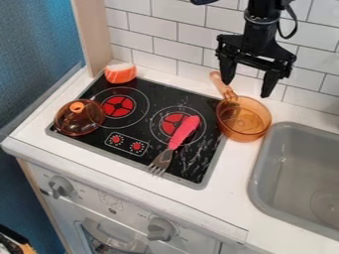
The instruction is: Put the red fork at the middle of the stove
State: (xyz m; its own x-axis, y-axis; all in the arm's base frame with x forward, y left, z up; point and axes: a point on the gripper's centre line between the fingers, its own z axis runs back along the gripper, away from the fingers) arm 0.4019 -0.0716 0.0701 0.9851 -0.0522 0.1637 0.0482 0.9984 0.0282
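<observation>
Red-handled with grey metal tines, the fork (185,131) crosses the black stovetop's (148,119) sink-side burner, tines at the front edge. Apart from it, toward the back right corner, the black gripper (247,89) hangs wide open and empty above the translucent orange pan (244,119).

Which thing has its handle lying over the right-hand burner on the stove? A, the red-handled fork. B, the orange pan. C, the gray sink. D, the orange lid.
A: the fork's red handle lies across the right-hand burner, with its tines toward the stove's front edge.
</observation>
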